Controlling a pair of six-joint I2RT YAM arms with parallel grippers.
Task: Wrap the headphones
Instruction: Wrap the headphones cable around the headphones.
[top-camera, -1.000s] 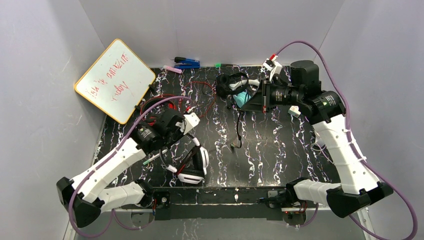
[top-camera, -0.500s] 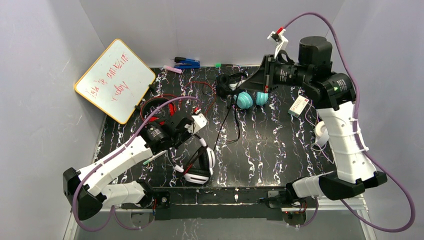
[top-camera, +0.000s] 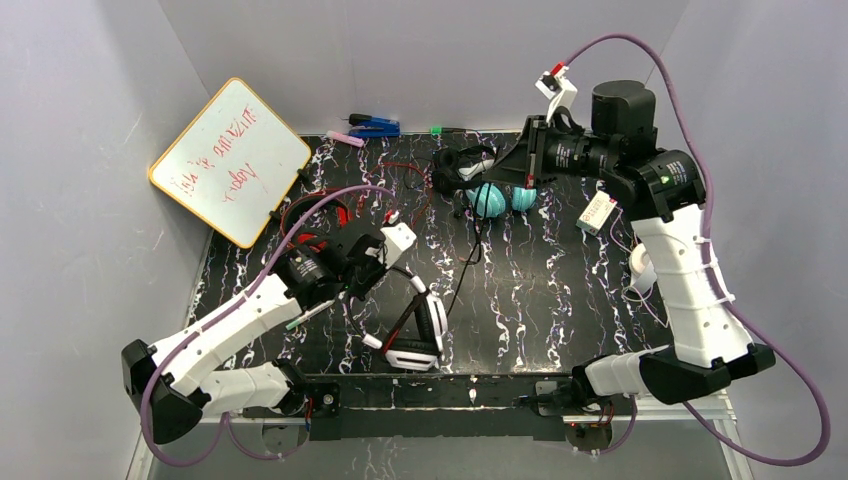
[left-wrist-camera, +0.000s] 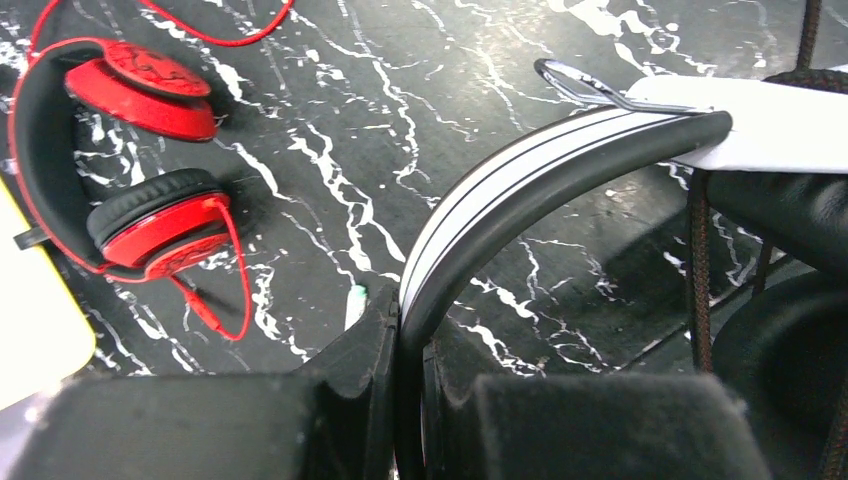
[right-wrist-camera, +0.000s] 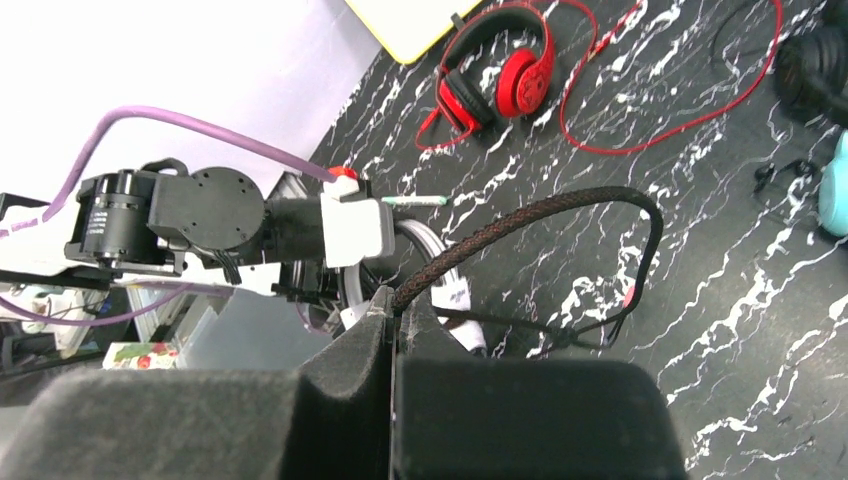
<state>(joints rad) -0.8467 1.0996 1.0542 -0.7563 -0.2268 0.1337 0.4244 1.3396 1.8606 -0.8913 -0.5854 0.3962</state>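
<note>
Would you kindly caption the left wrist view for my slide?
Left end effector shut on band of white-and-black headphones; red padded headphones on black marbled tabletop.

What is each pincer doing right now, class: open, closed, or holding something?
Left pincer: closed, holding the white-and-black headphones by the headband.
Right pincer: closed, holding the braided black cord.

The white-and-black headphones (top-camera: 408, 355) sit near six o'clock on the bench (top-camera: 540, 300), their striped band (left-wrist-camera: 520, 190) pinched in the left tool (left-wrist-camera: 410, 345). Their black braided cord (right-wrist-camera: 540, 215) is clamped in the right tool (right-wrist-camera: 392, 312). The red headphones (left-wrist-camera: 120, 190) lie flat around ten o'clock, cord loose. The teal headphones (top-camera: 488, 200) and small black headphones (top-camera: 452, 165) lie together at twelve. The white headphones (top-camera: 640, 265), mostly hidden, are at three.
</note>
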